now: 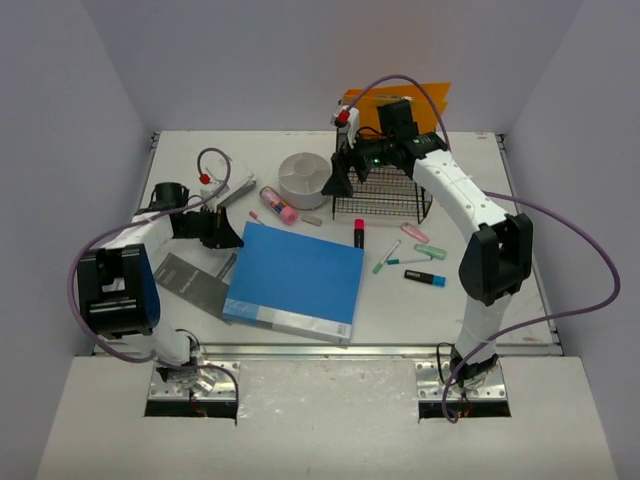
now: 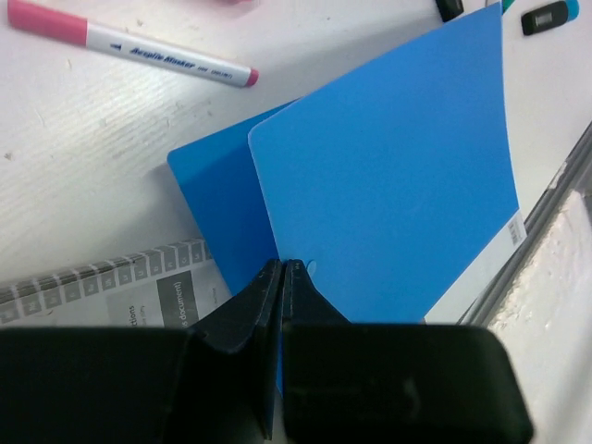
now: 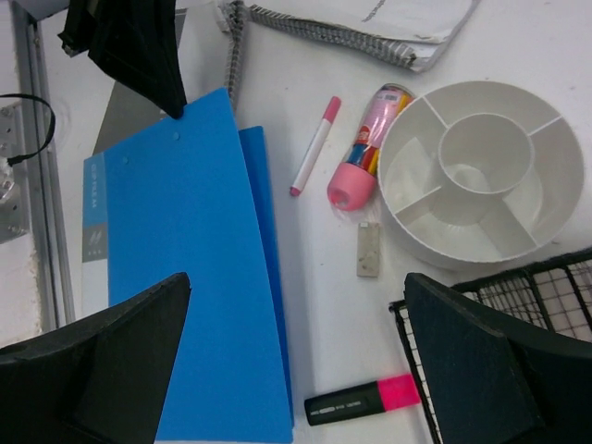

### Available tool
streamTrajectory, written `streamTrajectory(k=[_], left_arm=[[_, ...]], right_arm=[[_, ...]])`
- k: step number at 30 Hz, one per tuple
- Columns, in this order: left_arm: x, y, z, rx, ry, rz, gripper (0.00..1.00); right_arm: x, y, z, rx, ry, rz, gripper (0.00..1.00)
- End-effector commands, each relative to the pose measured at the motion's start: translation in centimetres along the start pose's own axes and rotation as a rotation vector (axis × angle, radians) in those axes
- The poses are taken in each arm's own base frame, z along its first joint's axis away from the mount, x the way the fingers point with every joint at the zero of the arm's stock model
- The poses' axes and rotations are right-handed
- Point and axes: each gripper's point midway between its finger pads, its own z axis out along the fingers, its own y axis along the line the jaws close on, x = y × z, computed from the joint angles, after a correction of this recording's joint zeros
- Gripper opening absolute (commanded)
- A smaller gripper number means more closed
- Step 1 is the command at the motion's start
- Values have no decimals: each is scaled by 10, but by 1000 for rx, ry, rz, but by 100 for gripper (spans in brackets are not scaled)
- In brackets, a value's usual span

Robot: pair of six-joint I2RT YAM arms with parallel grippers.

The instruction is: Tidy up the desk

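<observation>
On the white desk [image 1: 480,290] lies a blue folder [image 1: 295,280] [image 3: 176,277]. My left gripper [image 1: 230,238] [image 2: 282,270] is shut on the far left corner of its cover [image 2: 388,166]. That cover stands a little apart from the blue leaf below it. The right wrist view shows the same pinch at its top left. My right gripper [image 1: 340,182] [image 3: 296,277] hangs open above the desk, between the folder and a black wire basket [image 1: 380,195] [image 3: 518,314], with nothing between its fingers.
A white divided round tray [image 1: 302,178] [image 3: 481,176], pink tube [image 1: 278,205], pink marker [image 2: 129,46] [image 3: 314,143], eraser [image 3: 369,250] and black-pink highlighter [image 1: 358,233] [image 3: 361,400] lie nearby. A grey booklet [image 1: 190,283] sits left. Several pens [image 1: 415,255] lie right. An orange folder [image 1: 425,100] stands behind.
</observation>
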Motion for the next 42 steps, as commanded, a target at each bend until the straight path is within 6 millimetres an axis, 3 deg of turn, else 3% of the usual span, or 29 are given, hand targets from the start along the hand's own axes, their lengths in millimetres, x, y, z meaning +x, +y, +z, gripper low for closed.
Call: streamTrajectory(k=[1, 4, 11, 16, 18, 23, 26, 29, 30, 33, 36, 42], left_arm=[[-22, -30, -10, 48, -45, 246, 0], [-26, -51, -13, 70, -55, 351, 0], [-44, -86, -16, 94, -96, 521, 0], [-62, -88, -21, 65, -131, 554, 0], [-68, -87, -22, 48, -146, 565, 0], [-75, -89, -26, 25, -168, 579, 0], [-75, -94, -30, 31, -178, 560, 0], [-67, -103, -33, 57, -161, 534, 25], [-62, -106, -34, 75, -153, 510, 41], [-60, -96, -49, 77, -189, 395, 66], [-58, -83, -66, 94, -224, 264, 74], [-26, -91, -66, 222, -147, 177, 82]], right_arm=[[4, 19, 34, -104, 5, 3, 99], [10, 24, 60, -138, 15, 24, 99], [22, 43, 91, -239, 22, 32, 99], [42, 71, 99, -366, 66, 92, 99], [48, 83, 99, -410, 83, 107, 94], [51, 109, 90, -478, 94, 103, 46], [43, 120, 78, -510, 86, 111, 6], [34, 131, 64, -529, 62, 104, 0], [29, 135, 57, -526, 43, 86, 0], [21, 145, 44, -515, 5, 67, 0], [2, 156, 25, -498, -46, 17, 0], [-21, 167, 0, -466, -139, -61, 0]])
